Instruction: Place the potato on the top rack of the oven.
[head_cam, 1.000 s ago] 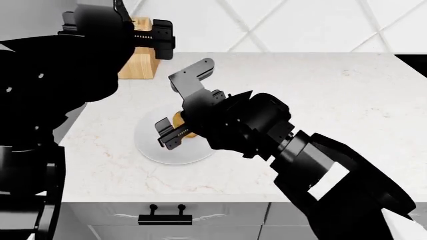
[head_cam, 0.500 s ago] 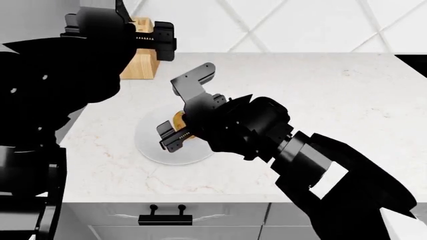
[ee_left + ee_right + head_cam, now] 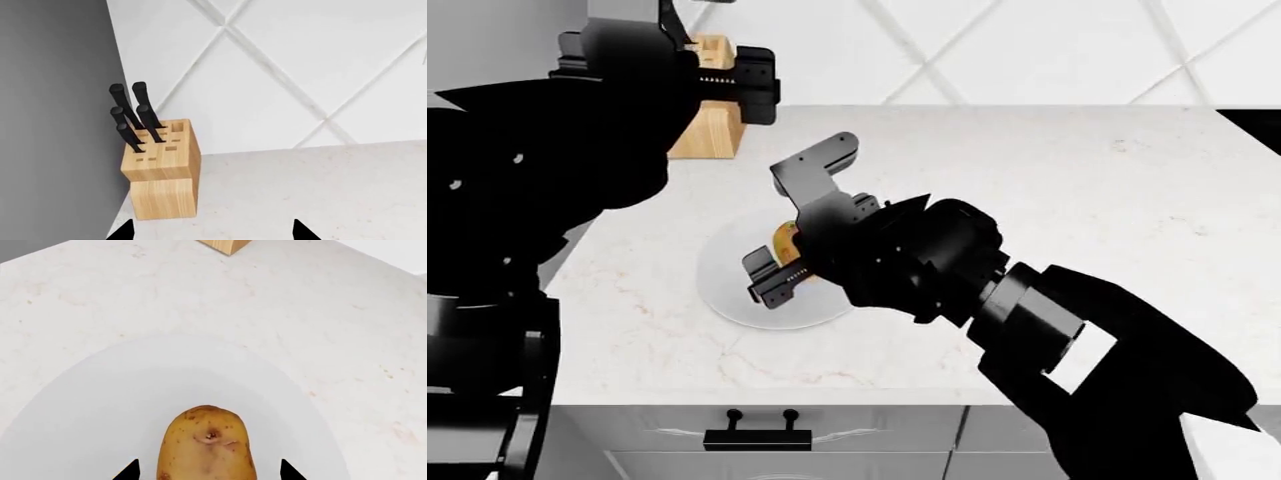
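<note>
The potato [image 3: 205, 447], oval and yellow-tan with brown specks, lies on a white plate [image 3: 100, 415] on the counter. In the head view only a sliver of the potato [image 3: 785, 238] shows between the fingers. My right gripper [image 3: 208, 473] is open, with one fingertip [image 3: 128, 472] on each side of the potato and a gap on both sides. In the head view my right gripper [image 3: 795, 222] hangs over the plate [image 3: 727, 290]. My left gripper [image 3: 213, 235] is open and empty, held in the air in front of the knife block. The oven is out of view.
A wooden knife block [image 3: 163, 175] with black-handled knives stands at the counter's back left corner, also seen in the head view [image 3: 707, 125]. A grey wall is at its left and a tiled backsplash behind. White drawers with a black handle [image 3: 758, 436] are below the counter.
My right gripper has sunk slightly toward the plate, staying open around the potato. My left arm has barely shifted.
</note>
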Tool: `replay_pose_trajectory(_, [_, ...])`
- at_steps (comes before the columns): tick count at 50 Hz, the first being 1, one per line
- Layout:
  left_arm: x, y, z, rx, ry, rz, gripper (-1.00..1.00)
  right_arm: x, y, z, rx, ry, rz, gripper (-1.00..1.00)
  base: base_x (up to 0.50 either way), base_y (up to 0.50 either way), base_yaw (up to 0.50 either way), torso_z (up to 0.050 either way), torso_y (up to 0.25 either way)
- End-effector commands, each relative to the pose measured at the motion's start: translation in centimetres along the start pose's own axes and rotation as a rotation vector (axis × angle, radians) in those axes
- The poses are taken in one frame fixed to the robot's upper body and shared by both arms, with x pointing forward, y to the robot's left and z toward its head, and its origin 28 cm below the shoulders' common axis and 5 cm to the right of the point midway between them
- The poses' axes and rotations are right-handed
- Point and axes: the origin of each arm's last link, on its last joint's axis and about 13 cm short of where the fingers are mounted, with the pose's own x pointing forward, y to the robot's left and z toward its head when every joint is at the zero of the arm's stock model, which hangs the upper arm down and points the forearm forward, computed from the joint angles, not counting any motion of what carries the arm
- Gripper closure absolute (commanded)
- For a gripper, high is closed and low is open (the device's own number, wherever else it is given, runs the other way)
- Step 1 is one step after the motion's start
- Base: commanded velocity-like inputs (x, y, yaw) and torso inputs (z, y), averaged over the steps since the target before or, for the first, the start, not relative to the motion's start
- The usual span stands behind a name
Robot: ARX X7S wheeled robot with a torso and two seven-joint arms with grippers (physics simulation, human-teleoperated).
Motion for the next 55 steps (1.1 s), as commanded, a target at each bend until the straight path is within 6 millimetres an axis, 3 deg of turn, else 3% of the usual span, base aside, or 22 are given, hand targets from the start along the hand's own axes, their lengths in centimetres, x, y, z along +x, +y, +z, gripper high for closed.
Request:
replay_pose_trajectory(1, [0.4, 0.1, -0.2, -0.001, 0.004, 0.000, -1.00, 0.4, -0.1, -0.2, 0.006, 0.005, 0.001, -1.00, 0.00, 0.00, 0.00, 0.000, 0.000])
replay_pose_trajectory(17, [0.5, 0.0, -0.2, -0.001, 0.003, -0.003, -1.00, 0.5, 0.0, -0.5, 0.001, 0.010, 0.003, -1.00, 0.00, 0.00, 0.00, 0.000, 0.000])
replay_pose_trajectory(18, [0.5, 0.0, -0.2, -0.001, 0.004, -0.003, -1.00, 0.5, 0.0, -0.5, 0.000, 0.010, -0.002, 1.00, 0.00, 0.00, 0.00, 0.000, 0.000])
replay_pose_trajectory(36, [0.4, 0.1, -0.3, -0.004, 0.005, -0.001, -1.00, 0.3, 0.0, -0.4, -0.005, 0.005, -0.014, 1.00, 0.00, 0.00, 0.00, 0.000, 0.000])
replay_pose_trajectory(55, [0.6, -0.5, -0.1, 0.000, -0.001, -0.018, -1.00, -2.3, -0.6, 0.5, -0.041, -0.113, -0.091, 1.00, 0.00, 0.00, 0.00, 0.000, 0.000])
